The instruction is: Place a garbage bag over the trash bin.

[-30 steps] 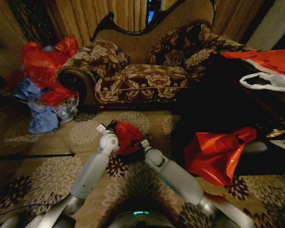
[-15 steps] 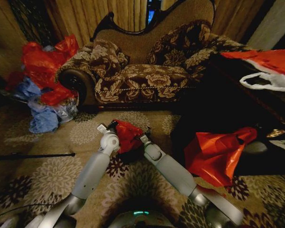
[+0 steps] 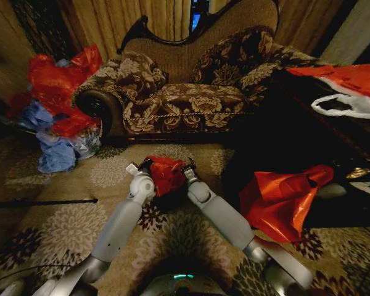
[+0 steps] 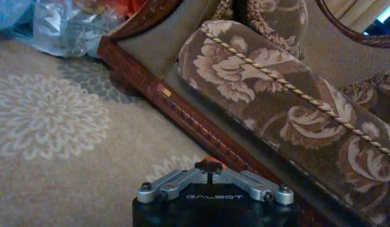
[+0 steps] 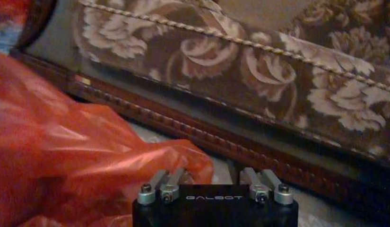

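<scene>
A robot's two grey arms reach forward over a floral carpet (image 3: pixel 61 228) in front of an ornate brown sofa (image 3: pixel 191 92). Between them, on the floor just short of the sofa, sits the trash bin (image 3: pixel 168 200), dark and mostly covered by the garbage bag (image 3: pixel 165 174), a crinkly glossy red bag draped over its top. The left hand (image 3: pixel 143 165) is at the bag's left edge; in the left wrist view its fingers are pressed together with a sliver of orange-red plastic at their tips, pinching the garbage bag (image 4: pixel 211 163). The right hand (image 3: pixel 189 166) is at the bag's right edge, its fingers spread, with red plastic billowing just beside it. A larger red-orange bag (image 3: pixel 277 200) hangs from a dark desk (image 3: pixel 333 142) on the right, and a heap of red and blue bags (image 3: pixel 52 111) lies left of the sofa
</scene>
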Robot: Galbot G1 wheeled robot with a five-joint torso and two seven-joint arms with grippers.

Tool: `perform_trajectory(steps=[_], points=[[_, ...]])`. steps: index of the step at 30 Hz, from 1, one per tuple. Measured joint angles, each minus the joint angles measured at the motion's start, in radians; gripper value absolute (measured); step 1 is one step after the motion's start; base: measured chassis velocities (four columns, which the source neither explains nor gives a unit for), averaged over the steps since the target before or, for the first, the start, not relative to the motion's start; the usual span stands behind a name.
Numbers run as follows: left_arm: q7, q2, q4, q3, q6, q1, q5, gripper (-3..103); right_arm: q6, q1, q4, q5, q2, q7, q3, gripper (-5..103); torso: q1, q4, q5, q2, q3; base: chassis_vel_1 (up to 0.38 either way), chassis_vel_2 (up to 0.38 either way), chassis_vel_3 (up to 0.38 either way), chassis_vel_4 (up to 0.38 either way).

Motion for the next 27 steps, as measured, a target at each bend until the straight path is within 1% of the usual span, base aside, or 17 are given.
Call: perform_trajectory(steps=[1, 4, 6, 7, 9, 11, 12, 13, 15, 16, 17, 18, 20, 23, 24, 25, 27], points=[[0.000, 0.000, 0.000, 0.000, 0.000, 0.000, 0.000, 0, 0.000, 0.000, 0.000, 0.000, 0.000, 0.000, 0.000, 36, 0.000, 0.0000, 0.0000, 0.000, 0.000, 0.000, 0.000, 0.000, 0.000], [0.010, 0.011, -0.008, -0.008, 0.000, 0.016, 0.012, 0, 0.008, 0.019, -0.021, 0.010, -0.007, -0.012, 0.021, 20, 0.000, -0.0002, -0.0001, 0.000, 0.000, 0.000, 0.000, 0.000, 0.000], [0.011, 0.013, -0.012, -0.010, 0.001, 0.020, 0.012, 0, 0.008, 0.022, -0.021, 0.014, -0.007, -0.013, 0.024, 20, 0.000, -0.0002, 0.0000, 0.000, 0.000, 0.000, 0.000, 0.000, 0.000], [0.013, 0.017, -0.023, -0.011, 0.008, 0.028, 0.012, 0, 0.004, 0.027, -0.015, 0.031, -0.009, -0.013, 0.025, 9, 0.000, -0.0002, -0.0001, 0.000, 0.000, 0.000, 0.000, 0.000, 0.000], [0.016, 0.020, -0.033, -0.012, 0.018, 0.034, 0.012, 0, -0.001, 0.029, -0.008, 0.045, -0.009, -0.014, 0.025, 9, 0.000, -0.0001, 0.0000, 0.000, 0.000, 0.000, 0.000, 0.000, 0.000], [0.048, 0.029, -0.071, -0.012, 0.035, 0.058, 0.012, -1, -0.021, 0.030, 0.013, 0.094, -0.011, -0.017, 0.019, 2, 0.000, -0.0001, 0.0000, 0.000, 0.000, 0.000, 0.000, 0.000, 0.000], [0.069, 0.034, -0.090, -0.010, 0.039, 0.072, 0.012, 4, -0.028, 0.029, 0.021, 0.119, -0.011, -0.017, 0.017, 1, 0.000, -0.0001, 0.0000, 0.000, 0.000, 0.000, 0.000, 0.000, 0.000], [0.069, 0.034, -0.090, -0.010, 0.039, 0.072, 0.012, 4, -0.028, 0.029, 0.021, 0.119, -0.011, -0.017, 0.017, 1, 0.000, -0.0001, 0.0000, 0.000, 0.000, 0.000, 0.000, 0.000, 0.000], [0.121, 0.048, -0.139, -0.008, 0.052, 0.112, 0.025, 15, -0.038, 0.024, 0.035, 0.163, -0.015, -0.021, 0.011, 0, 0.000, -0.0001, 0.0000, 0.000, 0.000, 0.000, 0.000, 0.000, 0.000], [0.121, 0.048, -0.139, -0.008, 0.052, 0.112, 0.025, 15, -0.038, 0.024, 0.035, 0.163, -0.015, -0.021, 0.011, 0, 0.000, -0.0001, 0.0000, 0.000, 0.000, 0.000, 0.000, 0.000, 0.000], [0.144, 0.065, -0.180, -0.012, 0.075, 0.151, 0.050, 20, -0.044, 0.019, 0.040, 0.186, -0.019, -0.028, 0.010, 0, 0.000, -0.0003, -0.0003, 0.000, 0.000, 0.000, 0.000, 0.000, 0.000], [0.158, 0.080, -0.211, -0.028, 0.098, 0.183, 0.068, 26, -0.047, 0.016, 0.040, 0.196, -0.020, -0.033, 0.011, 0, 0.000, -0.0003, -0.0001, 0.000, 0.000, 0.000, 0.000, 0.000, 0.000], [0.166, 0.090, -0.231, -0.047, 0.114, 0.206, 0.076, 26, -0.047, 0.014, 0.038, 0.197, -0.021, -0.038, 0.013, 0, 0.000, -0.0004, -0.0001, 0.000, 0.000, 0.000, 0.000, 0.000, 0.000], [0.208, 0.135, -0.303, -0.134, 0.160, 0.312, 0.091, 42, -0.047, 0.006, 0.023, 0.186, -0.028, -0.067, 0.030, 0, 0.000, 0.0001, -0.0002, 0.000, 0.000, 0.000, 0.000, 0.000, 0.000], [0.208, 0.135, -0.303, -0.134, 0.160, 0.312, 0.091, 42, -0.047, 0.006, 0.023, 0.186, -0.028, -0.067, 0.030, 0, 0.000, 0.0001, -0.0002, 0.000, 0.000, 0.000, 0.000, 0.000, 0.000], [0.230, 0.158, -0.340, -0.171, 0.175, 0.373, 0.099, 47, -0.046, 0.003, 0.019, 0.184, -0.032, -0.073, 0.037, 0, 0.000, -0.0001, -0.0001, 0.000, 0.000, 0.000, 0.000, 0.000, 0.000], [0.239, 0.175, -0.402, -0.197, 0.203, 0.454, 0.101, 58, -0.045, 0.002, 0.018, 0.185, -0.033, -0.076, 0.039, 0, 0.000, 0.0000, 0.0000, 0.000, 0.000, 0.000, 0.000, 0.000, 0.000]])
